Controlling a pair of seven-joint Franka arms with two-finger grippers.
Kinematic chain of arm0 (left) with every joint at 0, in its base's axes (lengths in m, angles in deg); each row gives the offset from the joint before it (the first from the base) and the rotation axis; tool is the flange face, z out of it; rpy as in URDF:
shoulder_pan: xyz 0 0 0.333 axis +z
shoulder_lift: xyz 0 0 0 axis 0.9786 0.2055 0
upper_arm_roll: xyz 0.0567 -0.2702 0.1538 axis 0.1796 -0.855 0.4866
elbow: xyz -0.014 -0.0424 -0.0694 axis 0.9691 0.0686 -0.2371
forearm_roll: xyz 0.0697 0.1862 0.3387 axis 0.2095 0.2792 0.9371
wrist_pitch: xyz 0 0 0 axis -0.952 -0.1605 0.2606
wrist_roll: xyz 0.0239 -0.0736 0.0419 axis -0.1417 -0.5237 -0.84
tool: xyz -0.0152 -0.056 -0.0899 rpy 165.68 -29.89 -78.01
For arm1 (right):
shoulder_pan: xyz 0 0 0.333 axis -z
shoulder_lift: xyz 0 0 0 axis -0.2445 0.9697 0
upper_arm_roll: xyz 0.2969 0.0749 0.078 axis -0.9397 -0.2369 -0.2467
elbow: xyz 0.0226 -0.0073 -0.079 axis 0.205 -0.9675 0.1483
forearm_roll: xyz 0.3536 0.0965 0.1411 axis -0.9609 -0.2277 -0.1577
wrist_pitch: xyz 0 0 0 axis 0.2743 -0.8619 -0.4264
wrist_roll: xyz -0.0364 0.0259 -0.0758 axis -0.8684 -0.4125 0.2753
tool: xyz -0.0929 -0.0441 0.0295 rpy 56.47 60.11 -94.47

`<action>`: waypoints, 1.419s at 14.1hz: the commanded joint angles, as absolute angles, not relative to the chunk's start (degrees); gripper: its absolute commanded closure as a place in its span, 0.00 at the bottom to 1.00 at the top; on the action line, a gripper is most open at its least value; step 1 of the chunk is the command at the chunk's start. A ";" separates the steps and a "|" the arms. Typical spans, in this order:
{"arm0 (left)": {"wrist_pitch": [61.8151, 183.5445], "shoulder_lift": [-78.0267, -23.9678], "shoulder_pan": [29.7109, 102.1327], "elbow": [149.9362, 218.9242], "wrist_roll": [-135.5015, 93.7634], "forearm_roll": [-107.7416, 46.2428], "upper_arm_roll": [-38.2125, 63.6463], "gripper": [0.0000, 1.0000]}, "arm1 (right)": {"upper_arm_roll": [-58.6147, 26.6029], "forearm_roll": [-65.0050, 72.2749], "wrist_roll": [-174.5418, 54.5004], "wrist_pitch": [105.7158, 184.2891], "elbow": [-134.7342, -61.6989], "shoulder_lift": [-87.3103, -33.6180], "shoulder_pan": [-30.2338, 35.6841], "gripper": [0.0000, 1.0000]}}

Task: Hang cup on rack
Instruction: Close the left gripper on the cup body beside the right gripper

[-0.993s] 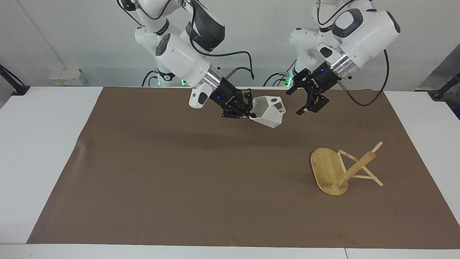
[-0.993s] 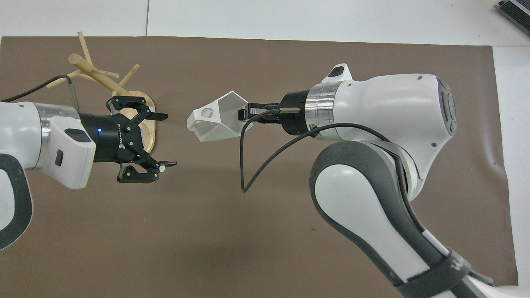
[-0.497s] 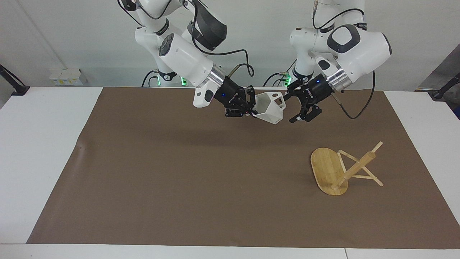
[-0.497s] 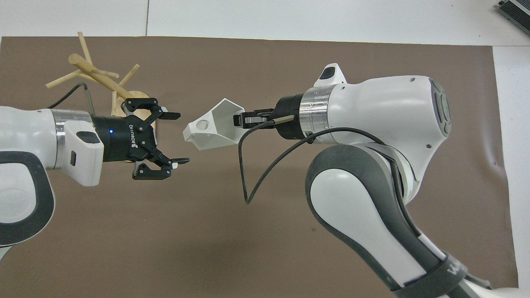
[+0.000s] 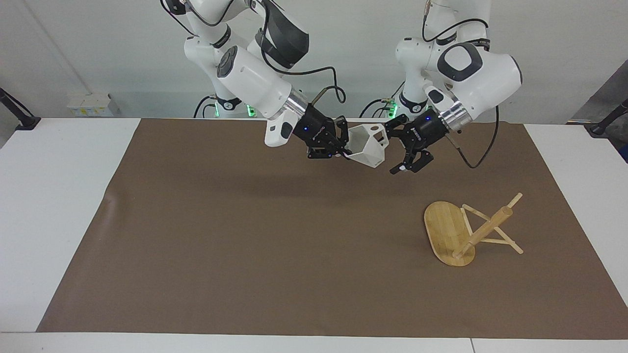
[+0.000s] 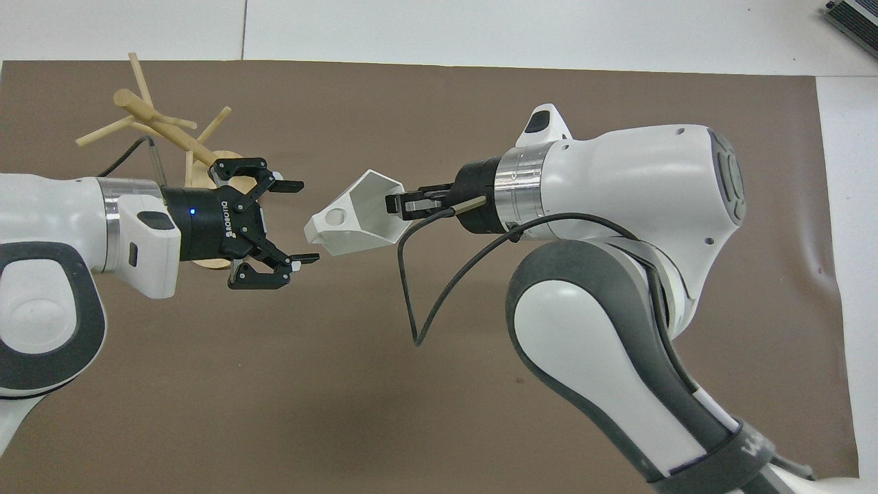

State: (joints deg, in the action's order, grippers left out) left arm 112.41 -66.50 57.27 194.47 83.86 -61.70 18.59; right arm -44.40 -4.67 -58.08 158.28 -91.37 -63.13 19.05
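The white faceted cup (image 5: pixel 369 147) (image 6: pixel 357 226) hangs in the air over the brown mat, at the robots' end of the table. My right gripper (image 5: pixel 343 153) (image 6: pixel 394 204) is shut on its rim. The cup's handle, with its round hole, points at my left gripper (image 5: pixel 392 149) (image 6: pixel 305 221). That gripper is open, its fingertips level with the handle end, and no contact shows. The bamboo rack (image 5: pixel 461 233) (image 6: pixel 161 127) lies tipped over toward the left arm's end, its post slanting up off the mat. In the overhead view my left gripper covers part of its base.
A brown mat (image 5: pixel 245 235) covers most of the white table (image 5: pixel 54 206). A black cable (image 6: pixel 411 288) loops from my right wrist back to the arm. Both arms reach in over the mat's edge nearest the robots.
My left gripper has moved in toward the cup's handle, still open. My right gripper has held the cup almost still. The rack has not moved.
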 commanded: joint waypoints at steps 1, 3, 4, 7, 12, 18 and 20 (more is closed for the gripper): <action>116.30 -67.83 54.59 197.05 85.45 -64.93 18.82 0.00 | -45.02 -5.41 -58.88 156.25 -90.71 -63.41 19.51 1.00; 116.83 -68.00 53.97 197.40 85.45 -66.25 18.64 0.00 | -44.93 -5.59 -58.88 156.25 -90.62 -63.41 19.60 1.00; 116.84 -68.18 53.71 197.66 85.45 -67.13 18.64 0.00 | -44.84 -5.59 -58.88 156.34 -90.62 -63.41 19.60 1.00; 117.10 -68.44 53.35 198.02 85.45 -68.19 18.56 0.00 | -44.75 -5.68 -58.79 156.34 -90.62 -63.41 19.69 1.00; 118.50 -68.44 52.56 198.01 84.93 -69.16 18.56 1.00 | -44.40 -5.94 -58.61 156.34 -90.53 -63.41 19.78 1.00; 118.59 -68.44 52.56 198.02 83.87 -69.86 18.56 1.00 | -44.23 -5.06 -54.05 156.78 -90.53 -63.94 19.78 1.00; 118.59 -68.44 52.65 198.01 83.87 -69.86 18.56 1.00 | -44.05 -5.15 -52.65 156.69 -90.53 -64.03 19.78 1.00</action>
